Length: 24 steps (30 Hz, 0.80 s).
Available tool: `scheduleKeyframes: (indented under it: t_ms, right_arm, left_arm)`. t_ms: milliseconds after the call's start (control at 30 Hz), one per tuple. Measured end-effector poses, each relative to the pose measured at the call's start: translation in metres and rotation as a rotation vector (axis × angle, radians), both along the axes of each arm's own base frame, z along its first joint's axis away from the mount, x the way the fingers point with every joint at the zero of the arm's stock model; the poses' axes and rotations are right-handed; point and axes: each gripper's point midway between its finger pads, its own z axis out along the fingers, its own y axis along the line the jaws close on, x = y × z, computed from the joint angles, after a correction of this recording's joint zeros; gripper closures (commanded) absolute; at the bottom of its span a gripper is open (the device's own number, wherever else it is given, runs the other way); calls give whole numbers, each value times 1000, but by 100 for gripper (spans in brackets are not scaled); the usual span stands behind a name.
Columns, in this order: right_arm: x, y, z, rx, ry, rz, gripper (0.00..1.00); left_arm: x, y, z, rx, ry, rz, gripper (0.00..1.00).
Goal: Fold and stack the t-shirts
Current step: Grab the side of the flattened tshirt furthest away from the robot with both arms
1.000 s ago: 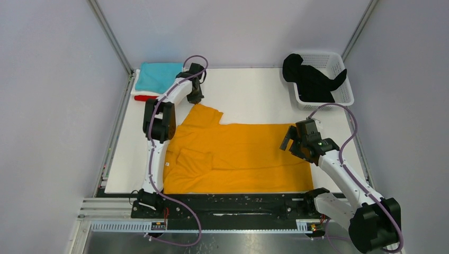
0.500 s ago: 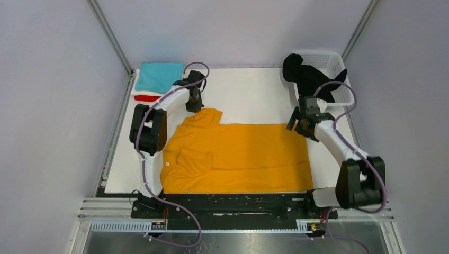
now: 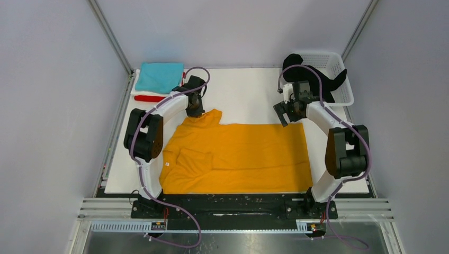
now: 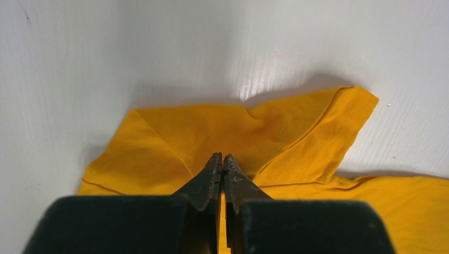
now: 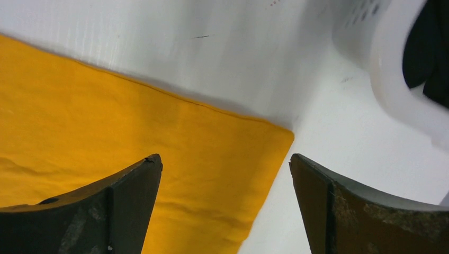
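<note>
Orange t-shirt (image 3: 238,153): left gripper (image 4: 222,159) has clamped its far sleeve; right gripper (image 5: 225,159), fingers apart, has moved over the far hem corner.

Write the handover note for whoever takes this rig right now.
Left hand: shut on the far-left sleeve of the mustard-orange shirt.
Right hand: open over that shirt's far-right corner, holding nothing.
Shirts: the mustard-orange one is spread out in the middle. The teal shirt lies folded on the far-left stack, with the red shirt showing beneath. The black shirt is draped in the basket.
Done: stack started.
Left: fold and stack the mustard-orange, then the black.
</note>
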Motion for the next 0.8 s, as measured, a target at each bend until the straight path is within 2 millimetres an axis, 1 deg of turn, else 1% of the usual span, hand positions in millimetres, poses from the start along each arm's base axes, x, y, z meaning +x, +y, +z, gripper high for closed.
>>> scheduleKeyframes:
  t_ms: [133, 233, 300, 433, 467, 533, 567, 667, 800]
  right_arm:
    - [15, -5, -6, -25, 44, 73, 2]
    - [20, -12, -16, -53, 94, 110, 6]
    - [18, -17, -25, -77, 144, 152, 7]
    - [7, -25, -39, -119, 262, 242, 9]
    - [6, -27, -41, -125, 280, 257, 10]
    - [6, -29, -43, -141, 304, 283, 18]
    - [8, -30, -42, -147, 309, 295, 18]
    - [12, -31, -44, -157, 334, 326, 24]
    - [15, -36, -51, -183, 391, 350, 25]
  left_arm:
    - [-7, 2, 3, -1, -3, 1, 100]
    - [-6, 2, 11, -8, -21, 1, 100]
    - [-5, 2, 18, -14, -40, 0, 100]
    - [-2, 1, 28, -25, -74, 0, 100]
    - [-3, 1, 29, -26, -77, 0, 100]
    - [-4, 2, 29, -25, -76, 0, 100]
    - [-4, 2, 28, -24, -75, 0, 100]
    - [-7, 3, 25, -21, -71, 2, 100]
    - [-9, 4, 23, -17, -64, 2, 100]
